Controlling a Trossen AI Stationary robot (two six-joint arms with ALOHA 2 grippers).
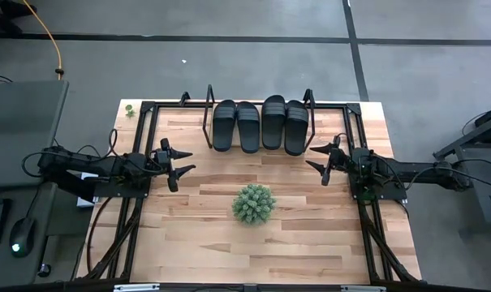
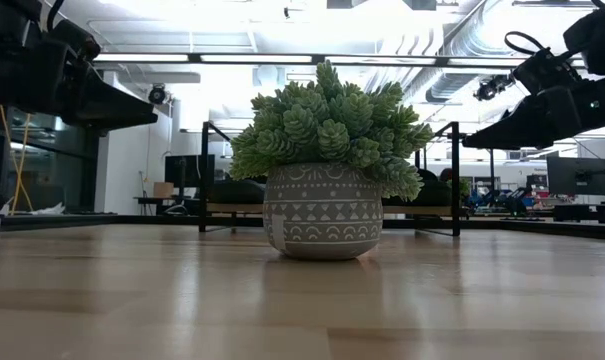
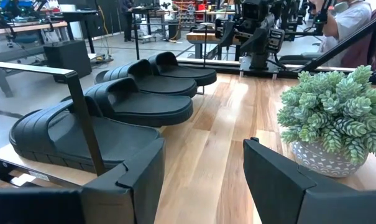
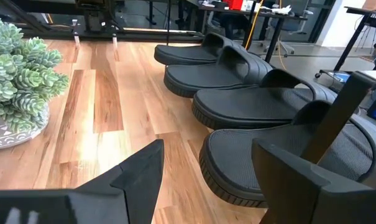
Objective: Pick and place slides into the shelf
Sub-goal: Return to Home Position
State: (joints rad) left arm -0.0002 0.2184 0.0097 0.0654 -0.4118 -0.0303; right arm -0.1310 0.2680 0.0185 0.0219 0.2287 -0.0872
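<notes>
Black, ribbed-strapped and oval-soled, four slides (image 1: 247, 127) lie side by side on the shelf (image 1: 208, 113) at the table's (image 1: 310, 243) far edge in the high view, with one plant (image 1: 254, 203) nearer. Left gripper (image 1: 191, 160) and right gripper (image 1: 310, 156) hang at either side, fingers spread, empty. In the low view the plant masks most of the shelf. Each wrist view shows four slides in a row.

Grey concrete floor (image 1: 253, 61) with dark seam lines, a yellow cable (image 1: 55, 47) trailing over it at far left. Grey desk (image 1: 26, 113) on the left side, a mouse (image 1: 18, 242) near it. Open workshop behind: white ceiling ducts (image 2: 502, 40), strip lights (image 2: 252, 58), workbenches (image 3: 26, 28).
</notes>
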